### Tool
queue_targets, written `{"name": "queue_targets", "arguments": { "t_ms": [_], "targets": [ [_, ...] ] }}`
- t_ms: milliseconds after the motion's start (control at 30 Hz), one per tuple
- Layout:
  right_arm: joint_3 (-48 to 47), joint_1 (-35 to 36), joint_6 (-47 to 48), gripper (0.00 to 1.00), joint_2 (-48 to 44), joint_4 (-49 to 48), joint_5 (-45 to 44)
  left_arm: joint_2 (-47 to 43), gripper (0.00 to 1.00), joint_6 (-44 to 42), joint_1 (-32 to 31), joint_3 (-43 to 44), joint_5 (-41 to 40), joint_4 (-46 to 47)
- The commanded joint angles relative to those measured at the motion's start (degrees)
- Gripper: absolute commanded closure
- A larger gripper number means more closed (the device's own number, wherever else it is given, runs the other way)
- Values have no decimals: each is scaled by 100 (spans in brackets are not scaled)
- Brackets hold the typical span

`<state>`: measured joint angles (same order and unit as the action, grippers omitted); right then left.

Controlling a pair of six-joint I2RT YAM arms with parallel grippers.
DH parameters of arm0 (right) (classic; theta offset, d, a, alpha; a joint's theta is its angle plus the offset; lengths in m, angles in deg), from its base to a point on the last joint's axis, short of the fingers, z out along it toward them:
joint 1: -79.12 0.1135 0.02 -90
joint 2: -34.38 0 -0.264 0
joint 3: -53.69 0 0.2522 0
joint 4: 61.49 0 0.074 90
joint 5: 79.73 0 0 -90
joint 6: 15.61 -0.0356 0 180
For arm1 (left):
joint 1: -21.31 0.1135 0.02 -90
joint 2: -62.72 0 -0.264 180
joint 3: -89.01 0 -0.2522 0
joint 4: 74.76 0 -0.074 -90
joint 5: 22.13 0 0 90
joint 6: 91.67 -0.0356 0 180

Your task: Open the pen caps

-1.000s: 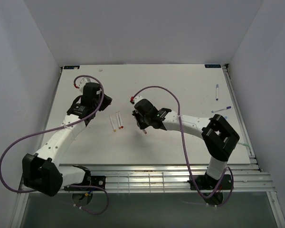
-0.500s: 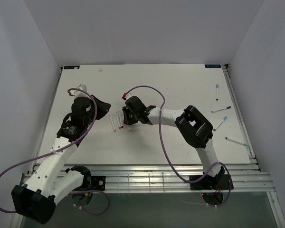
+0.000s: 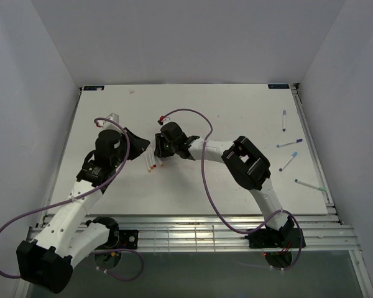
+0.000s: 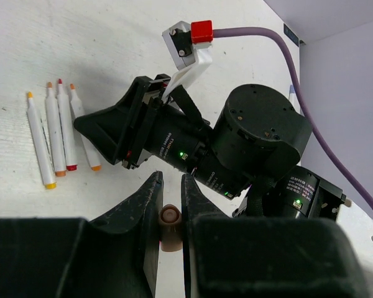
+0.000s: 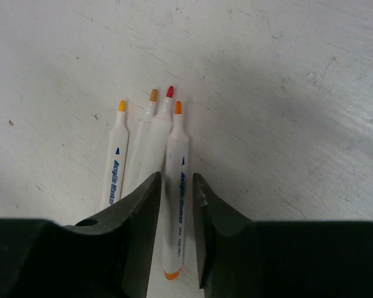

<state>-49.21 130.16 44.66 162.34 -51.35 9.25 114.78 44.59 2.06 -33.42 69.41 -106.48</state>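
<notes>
Apparently between pens, the left fingers clamp a loose brownish pen cap above the bench while the right fingers stand slightly apart astride an uncapped orange pen, so next they likely need the capped pens far right.

White links, black joint housings, purple cables, red connector, green LEDs, black left end effector fingers.

Brownish pen cap pinched between left fingers, open end facing camera
</notes>
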Motion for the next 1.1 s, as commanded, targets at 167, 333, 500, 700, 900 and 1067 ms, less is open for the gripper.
{"name": "queue_targets", "arguments": {
  "t_ms": [167,333,500,700,900,1067],
  "targets": [
    [81,-130,-243,54,-122,-95,5,112,100,-3,8,-162,522,336],
    [651,-270,-243,52,-796,-367,40,375,100,-21,0,-145,952,591],
    [1521,-1023,-357,51,-2010,-166,-22,762,100,155,-62,-224,1357,898],
    [2612,-2446,-41,51,-3926,588,39,1991,100,208,-536,56,1551,1373],
    [3306,-4099,205,50,-5166,1090,848,3808,100,182,-1011,759,1586,1716],
    [3772,-4744,302,50,-5694,1188,1507,4752,99,24,-1073,1340,1850,2059]
  ]
}}
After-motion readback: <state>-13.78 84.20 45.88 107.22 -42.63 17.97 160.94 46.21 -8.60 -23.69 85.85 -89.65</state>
